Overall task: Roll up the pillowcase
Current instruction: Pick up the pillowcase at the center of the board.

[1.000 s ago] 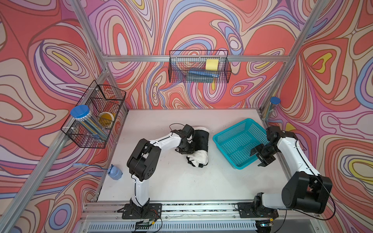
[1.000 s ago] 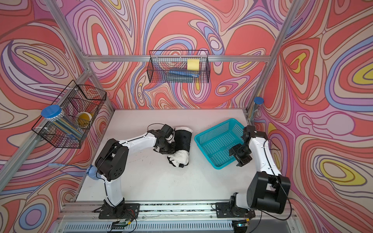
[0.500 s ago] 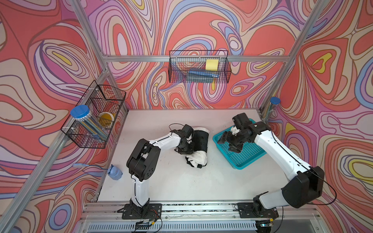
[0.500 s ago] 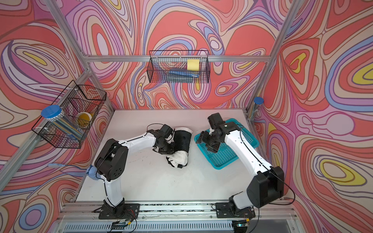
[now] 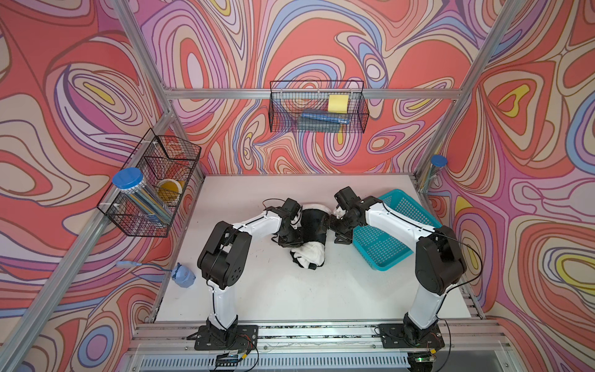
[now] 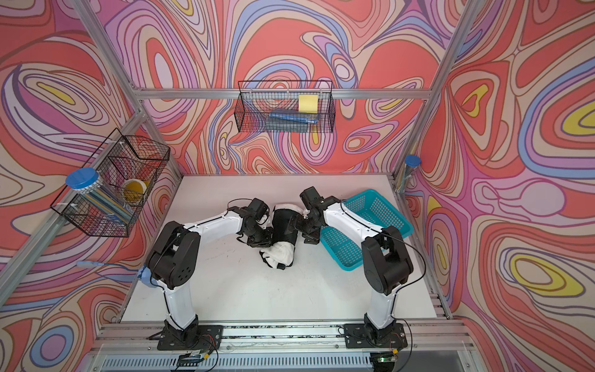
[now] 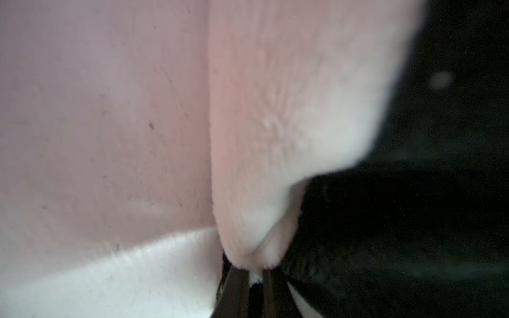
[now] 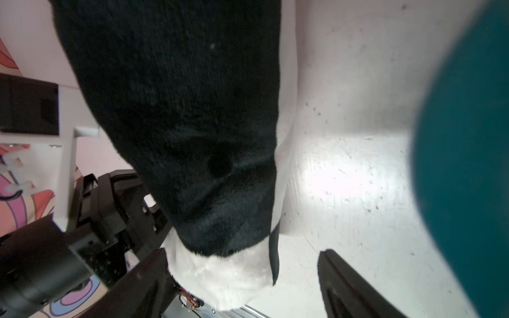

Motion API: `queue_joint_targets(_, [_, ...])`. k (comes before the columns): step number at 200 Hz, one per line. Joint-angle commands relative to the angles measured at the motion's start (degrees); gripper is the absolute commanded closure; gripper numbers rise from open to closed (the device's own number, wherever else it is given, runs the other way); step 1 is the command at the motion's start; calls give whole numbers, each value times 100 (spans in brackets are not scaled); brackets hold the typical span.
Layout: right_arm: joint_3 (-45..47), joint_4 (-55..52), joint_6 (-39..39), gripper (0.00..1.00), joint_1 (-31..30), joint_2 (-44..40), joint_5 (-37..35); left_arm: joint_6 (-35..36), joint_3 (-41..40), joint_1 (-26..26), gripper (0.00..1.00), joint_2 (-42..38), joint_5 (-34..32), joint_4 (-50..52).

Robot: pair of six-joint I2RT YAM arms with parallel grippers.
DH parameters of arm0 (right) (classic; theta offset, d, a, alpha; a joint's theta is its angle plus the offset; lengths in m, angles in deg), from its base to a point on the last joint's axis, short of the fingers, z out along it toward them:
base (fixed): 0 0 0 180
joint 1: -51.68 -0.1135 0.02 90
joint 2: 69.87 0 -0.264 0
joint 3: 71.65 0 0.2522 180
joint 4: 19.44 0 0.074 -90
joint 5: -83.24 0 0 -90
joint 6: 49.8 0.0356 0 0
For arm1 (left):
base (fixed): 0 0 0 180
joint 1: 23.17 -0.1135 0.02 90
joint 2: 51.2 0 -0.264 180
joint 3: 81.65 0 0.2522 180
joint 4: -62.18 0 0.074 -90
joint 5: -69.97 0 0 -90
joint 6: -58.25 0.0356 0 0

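Right claw (image 8: 243, 253) now at pillowcase (image 5: 309, 255), jaws spread

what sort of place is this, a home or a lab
Probably a robot test cell, not a home: two white and black robot arms bolted to an aluminium rail, a white tabletop fenced by aluminium posts, and swirl-printed backdrop walls.

Bunched black-and-white pillowcase (image 5: 311, 233) between left gripper (image 5: 296, 239) and right gripper (image 5: 332, 226) (teal basket (image 5: 381, 249) just beside)
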Motion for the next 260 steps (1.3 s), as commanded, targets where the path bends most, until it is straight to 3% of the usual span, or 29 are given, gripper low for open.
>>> queue_joint_targets(1, [-114, 449, -202, 12, -124, 397, 89, 154, -336, -81, 89, 207, -563, 892])
queue_joint_targets(48, [-214, 721, -114, 10, -283, 904, -32, 180, -374, -161, 89, 225, -540, 968])
queue_joint_targets(87, [76, 1511, 178, 13, -388, 1309, 324, 177, -533, -283, 89, 245, -164, 759])
queue_joint_targets(125, [2, 2183, 196, 23, -628, 1617, 829, 136, -731, -462, 88, 309, 677, 247])
queue_joint_targets(164, [153, 2642, 305, 47, -727, 1673, 1289, 1, -683, -481, 88, 399, 1154, -206])
queue_joint_targets(204, [287, 3270, 624, 56, -800, 1339, 1754, -375, -693, -478, 88, 107, 1717, -1022])
queue_joint_targets(260, [-136, 3102, 859, 61, -1003, 541, 1763, -651, -647, -251, 87, -937, 1662, -1309])
